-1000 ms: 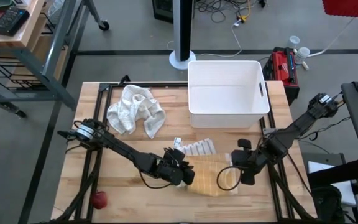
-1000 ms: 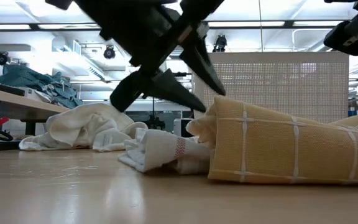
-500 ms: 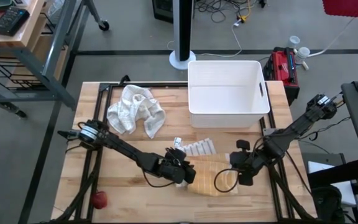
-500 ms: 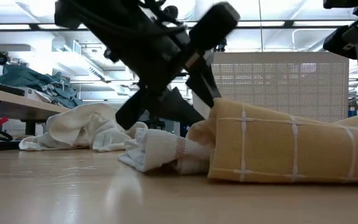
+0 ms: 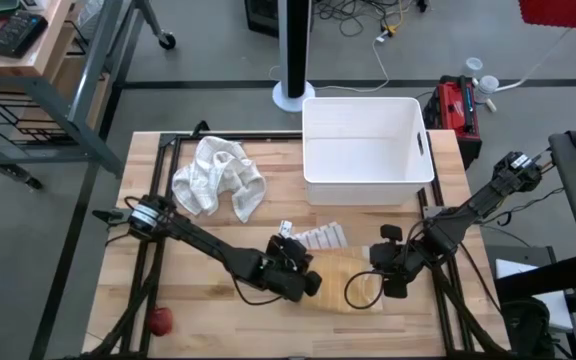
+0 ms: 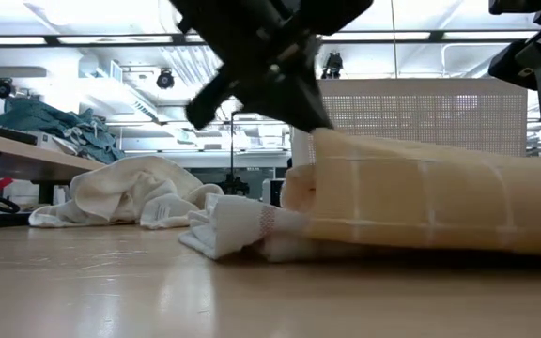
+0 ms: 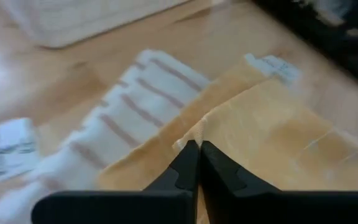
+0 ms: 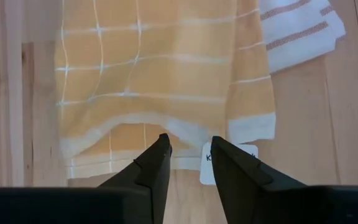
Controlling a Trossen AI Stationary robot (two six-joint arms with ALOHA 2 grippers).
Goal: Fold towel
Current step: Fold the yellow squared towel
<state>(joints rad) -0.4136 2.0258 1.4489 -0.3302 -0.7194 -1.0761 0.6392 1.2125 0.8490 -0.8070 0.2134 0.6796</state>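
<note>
Near the wooden counter's (image 5: 208,290) front edge, left gripper (image 5: 308,283) clamped on the left edge of the yellow checked cloth towel (image 5: 353,283), fingers (image 7: 191,163) pressed together. At the towel's right edge, right gripper (image 5: 380,277), fingers (image 8: 157,158) parted, holding nothing.

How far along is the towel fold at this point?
Done: the yellow towel lies partly doubled over on the table.
In hand: the left hand is shut on the towel's edge, as its wrist view shows. The right hand, fingers apart, hovers over the towel's other side with nothing held.
Left: carrying that edge across, flattening the fold, and the crumpled white towel, untouched.
</note>
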